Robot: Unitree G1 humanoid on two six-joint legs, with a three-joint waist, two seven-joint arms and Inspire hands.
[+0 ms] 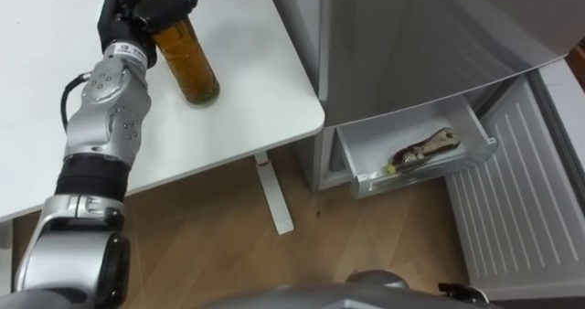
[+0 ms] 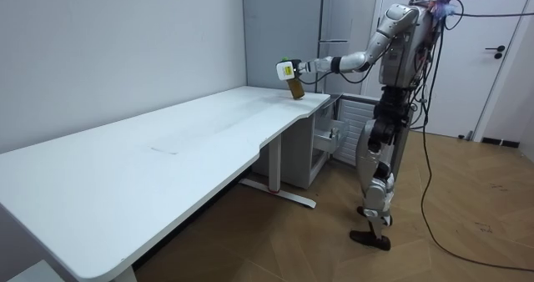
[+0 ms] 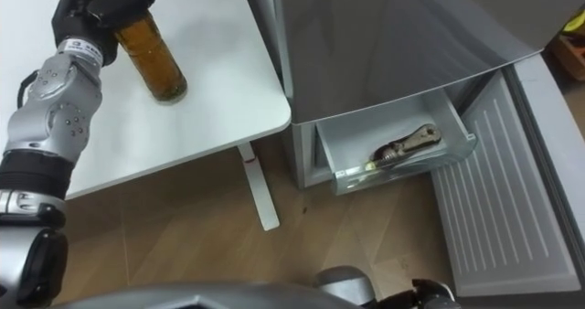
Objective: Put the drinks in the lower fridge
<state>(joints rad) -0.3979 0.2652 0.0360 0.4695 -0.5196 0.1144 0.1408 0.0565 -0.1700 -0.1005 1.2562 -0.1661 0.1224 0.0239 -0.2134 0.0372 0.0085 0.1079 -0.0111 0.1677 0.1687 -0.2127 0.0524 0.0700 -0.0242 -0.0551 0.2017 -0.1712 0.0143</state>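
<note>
An amber drink bottle (image 1: 187, 62) with a green cap leans tilted over the near right corner of the white table (image 1: 256, 71). My left hand (image 1: 151, 7) is shut round its neck and cap from the side. Whether its base touches the table top I cannot tell. In the room view the same bottle (image 2: 294, 88) hangs from the left hand (image 2: 288, 69) at the table's corner beside the fridge. The lower fridge drawer (image 1: 366, 144) is pulled out, and a second bottle (image 1: 425, 151) lies on its side in it.
The grey fridge body (image 1: 411, 35) stands right of the table. Its lower door (image 1: 512, 208), ribbed inside, is swung open at the right. The table leg (image 1: 274, 195) stands on the wooden floor to the left of the drawer.
</note>
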